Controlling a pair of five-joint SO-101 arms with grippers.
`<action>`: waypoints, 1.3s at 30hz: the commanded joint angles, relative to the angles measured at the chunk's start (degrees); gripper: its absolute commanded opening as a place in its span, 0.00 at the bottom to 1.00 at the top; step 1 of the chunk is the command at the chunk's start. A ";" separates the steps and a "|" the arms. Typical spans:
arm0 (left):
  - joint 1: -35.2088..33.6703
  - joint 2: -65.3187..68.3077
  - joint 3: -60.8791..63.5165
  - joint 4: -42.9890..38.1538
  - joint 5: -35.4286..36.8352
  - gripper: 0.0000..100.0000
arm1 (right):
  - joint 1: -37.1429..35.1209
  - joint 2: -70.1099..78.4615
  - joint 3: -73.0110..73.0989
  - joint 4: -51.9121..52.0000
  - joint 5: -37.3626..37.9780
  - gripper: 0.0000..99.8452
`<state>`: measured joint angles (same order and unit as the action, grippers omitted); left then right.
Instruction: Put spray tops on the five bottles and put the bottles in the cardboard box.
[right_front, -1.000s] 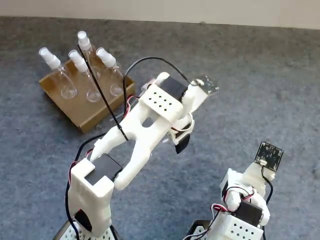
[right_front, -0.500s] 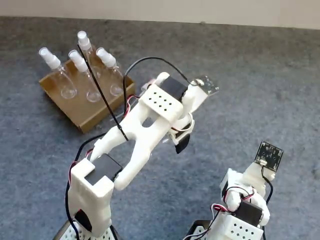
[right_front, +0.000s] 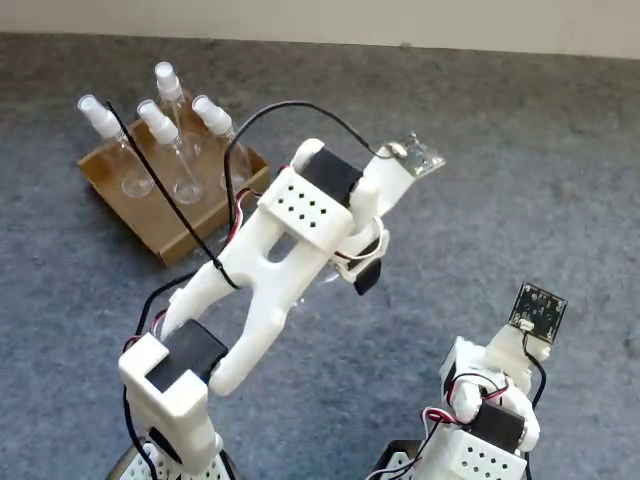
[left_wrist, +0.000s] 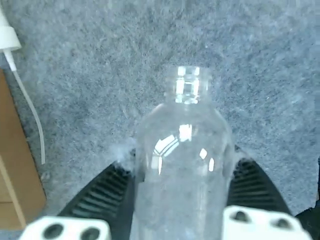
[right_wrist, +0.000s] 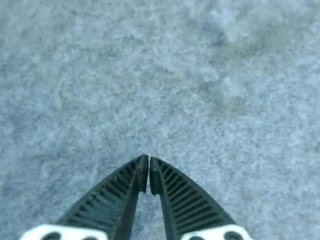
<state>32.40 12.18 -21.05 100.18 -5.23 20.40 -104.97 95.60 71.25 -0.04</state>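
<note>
Bottle (left_wrist: 184, 145): clear, neck bare, centre of the left wrist view, over grey carpet.
Left gripper (left_wrist: 181, 172): jaws pressed on the bottle's body from both sides; sits mid-frame in the high view.
Change: over the last second the left arm has swung slightly toward the left of the high view, its wrist rising a little; the grip is unchanged.
Meaning: probably the fifth bottle being carried, uncapped, so capping comes before boxing.
Spray top (left_wrist: 7, 39): loose, tube trailing, seemingly on the carpet just beside the box.
Cardboard box (right_front: 165, 238): upper left of the high view, holding four capped bottles (right_front: 157, 122).
Right gripper (right_wrist: 148, 174): jaws nearly touching, holding nothing.
</note>
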 joint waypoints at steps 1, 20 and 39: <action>-2.95 -4.00 -0.13 -0.26 -0.62 0.14 | -0.84 -0.57 8.22 0.48 -0.44 0.00; -4.88 -10.51 25.01 -13.27 -6.68 0.14 | -0.84 -0.57 8.22 0.48 -0.44 0.00; -6.46 -9.89 40.48 -31.65 -6.68 0.16 | -0.84 -0.57 8.22 0.48 -0.44 0.00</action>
<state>26.59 4.79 19.65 69.41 -11.47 20.40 -104.97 95.60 71.25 -0.04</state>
